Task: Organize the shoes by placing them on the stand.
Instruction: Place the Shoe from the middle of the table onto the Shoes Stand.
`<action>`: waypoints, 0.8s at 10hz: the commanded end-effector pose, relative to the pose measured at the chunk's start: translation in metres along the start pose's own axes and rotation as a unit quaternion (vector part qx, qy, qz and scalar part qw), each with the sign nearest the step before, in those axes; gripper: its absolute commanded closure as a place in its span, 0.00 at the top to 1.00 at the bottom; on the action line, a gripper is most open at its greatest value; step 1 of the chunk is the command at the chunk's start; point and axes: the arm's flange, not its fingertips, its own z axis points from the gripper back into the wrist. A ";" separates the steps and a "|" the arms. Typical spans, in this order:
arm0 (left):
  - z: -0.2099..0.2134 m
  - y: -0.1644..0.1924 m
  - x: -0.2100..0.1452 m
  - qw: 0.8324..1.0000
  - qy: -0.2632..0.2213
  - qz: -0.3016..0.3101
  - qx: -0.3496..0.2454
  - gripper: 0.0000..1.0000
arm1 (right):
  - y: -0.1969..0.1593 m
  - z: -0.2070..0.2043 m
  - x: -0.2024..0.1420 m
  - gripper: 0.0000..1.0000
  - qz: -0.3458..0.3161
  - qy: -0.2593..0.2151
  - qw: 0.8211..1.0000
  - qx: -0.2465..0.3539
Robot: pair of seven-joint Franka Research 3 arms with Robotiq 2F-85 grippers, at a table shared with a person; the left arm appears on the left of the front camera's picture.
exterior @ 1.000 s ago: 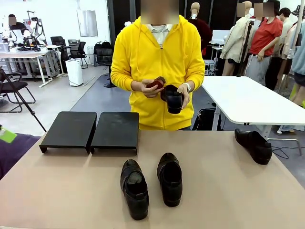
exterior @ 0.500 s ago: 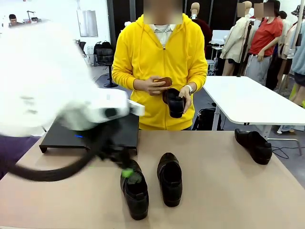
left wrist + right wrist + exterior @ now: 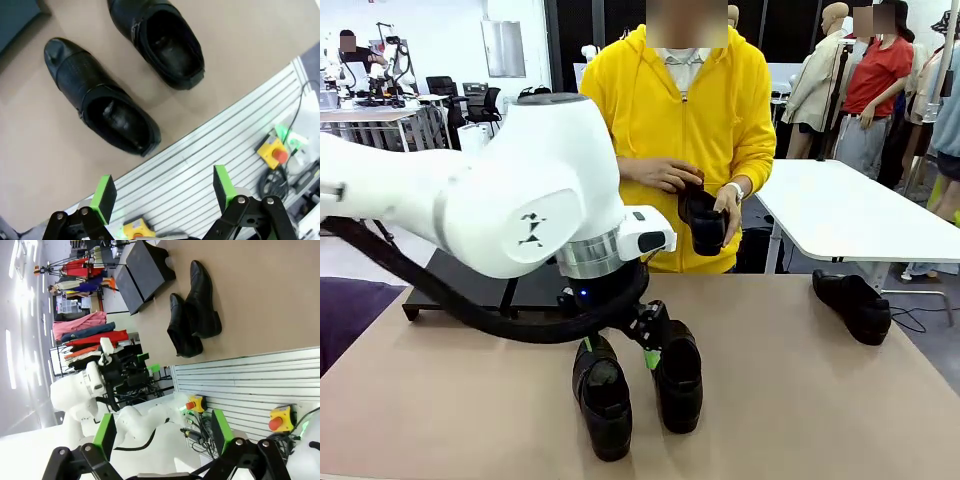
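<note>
Two black shoes lie side by side on the beige table, the left shoe and the right shoe. My left gripper hangs open well above the table, nearer their heel ends, touching neither. A third shoe rests at the table's right edge. The person in yellow holds a fourth shoe in both hands. The black stand is largely hidden behind my left arm. My right gripper is open and empty, far back from the pair of shoes.
The person stands at the far edge of the table, close behind the stand. A ribbed aluminium rail with a yellow stop button runs along the near table edge. A white table stands behind on the right.
My left arm has swung in from the left and now hovers over the two middle shoes. The person has shifted the held shoe slightly to the right.
</note>
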 end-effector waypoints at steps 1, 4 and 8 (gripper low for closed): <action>0.012 0.012 -0.021 1.000 -0.009 -0.025 0.000 1.00 | 0.002 0.002 0.000 1.00 0.006 0.001 1.000 0.007; -0.045 0.007 0.031 0.985 0.030 0.168 -0.003 1.00 | 0.002 0.002 0.000 1.00 0.006 0.001 1.000 0.007; -0.104 0.017 0.063 0.936 0.014 0.351 -0.004 1.00 | 0.002 0.002 0.000 1.00 0.006 0.001 1.000 0.007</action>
